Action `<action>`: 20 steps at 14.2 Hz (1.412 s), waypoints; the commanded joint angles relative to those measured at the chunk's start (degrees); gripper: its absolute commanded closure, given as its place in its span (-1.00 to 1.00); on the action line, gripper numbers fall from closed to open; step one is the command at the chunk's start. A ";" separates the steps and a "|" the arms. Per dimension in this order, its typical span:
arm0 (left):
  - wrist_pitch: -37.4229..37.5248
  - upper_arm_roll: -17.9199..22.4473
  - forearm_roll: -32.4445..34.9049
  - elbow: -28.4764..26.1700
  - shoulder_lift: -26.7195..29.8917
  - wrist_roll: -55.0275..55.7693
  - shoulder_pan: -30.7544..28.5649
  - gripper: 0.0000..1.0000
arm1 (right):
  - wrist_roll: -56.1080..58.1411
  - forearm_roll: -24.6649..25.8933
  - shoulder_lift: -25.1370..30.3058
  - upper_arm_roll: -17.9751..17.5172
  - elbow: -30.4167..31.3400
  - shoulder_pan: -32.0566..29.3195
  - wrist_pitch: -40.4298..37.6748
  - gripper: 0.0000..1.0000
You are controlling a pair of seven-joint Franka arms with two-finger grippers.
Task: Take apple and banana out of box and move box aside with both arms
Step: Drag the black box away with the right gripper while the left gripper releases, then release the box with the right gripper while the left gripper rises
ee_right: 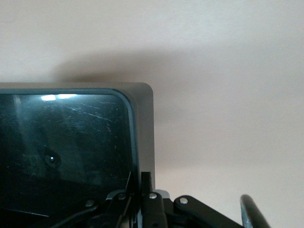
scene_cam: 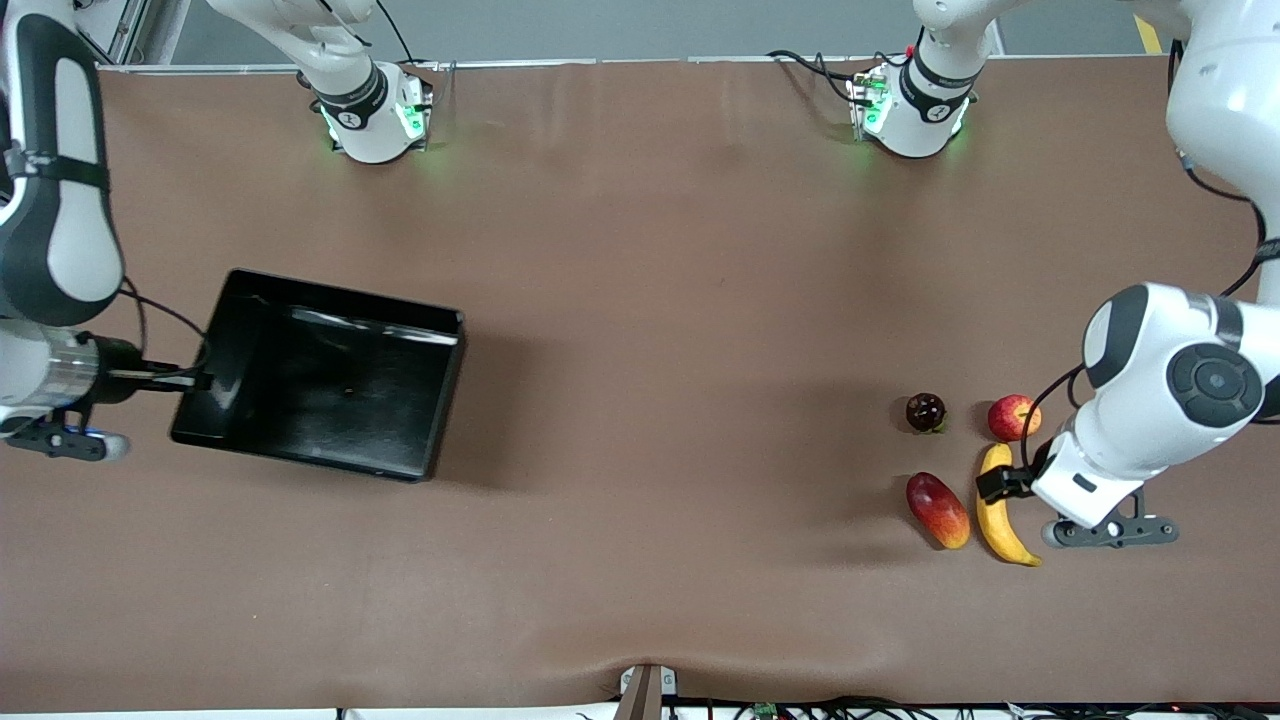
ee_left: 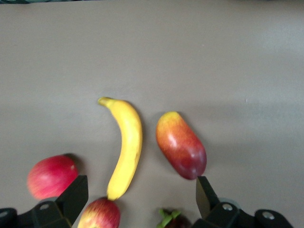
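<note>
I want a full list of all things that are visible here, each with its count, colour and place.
box: 1, glossy black, at the right arm's end of the table
banana: 1, yellow, at the left arm's end
apple: 1, red-yellow, farther from the camera than the banana
mango: 1, red-yellow, beside the banana
dark maroon fruit: 1, beside the apple
second red round fruit: 1, seen in the left wrist view only
table: 1, brown
left gripper: open, over the banana
right gripper: shut on the box wall
</note>
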State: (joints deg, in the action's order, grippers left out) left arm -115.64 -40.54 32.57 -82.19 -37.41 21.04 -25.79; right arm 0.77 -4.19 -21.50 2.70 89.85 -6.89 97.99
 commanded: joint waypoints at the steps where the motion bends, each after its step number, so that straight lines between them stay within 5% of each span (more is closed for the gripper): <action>1: 6.45 -1.03 -0.57 -1.05 5.14 -1.97 -0.49 -1.00 | 7.37 0.50 -1.96 -1.21 0.15 -4.61 2.02 1.00; 6: 16.04 -1.83 -6.00 -0.87 12.96 -3.72 -0.66 -1.00 | 22.14 0.15 -9.43 -1.30 0.32 -11.65 7.74 1.00; 14: 23.70 -1.56 -20.33 -1.40 26.85 -5.13 -2.15 -1.00 | 24.98 -0.21 -13.74 -1.47 0.59 -13.77 10.73 1.00; 15: 24.49 -1.74 -20.61 -1.40 27.56 -5.13 -2.16 -1.00 | 24.98 -0.21 -14.09 -1.47 0.50 -13.77 10.56 0.78; 16: 24.84 -1.91 -20.79 -1.31 27.74 -5.31 -2.16 -1.00 | 25.07 -0.21 -14.36 -1.39 0.50 -13.42 10.38 -0.53; 17: 25.02 -2.09 -21.83 -1.31 28.44 -5.74 -2.24 -1.00 | 24.98 -0.03 -14.36 -1.39 0.15 -13.07 10.12 -1.00; 20: 25.02 -2.09 -22.63 -1.49 30.99 -6.89 -2.16 -1.00 | 24.81 0.41 -13.49 -1.47 -0.73 -12.45 9.59 -1.00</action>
State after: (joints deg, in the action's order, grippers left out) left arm -91.00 -42.49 11.50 -82.20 -9.59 15.78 -27.00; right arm 25.06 -4.03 -35.61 2.01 90.46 -19.04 109.07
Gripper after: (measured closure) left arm 0.000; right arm 0.648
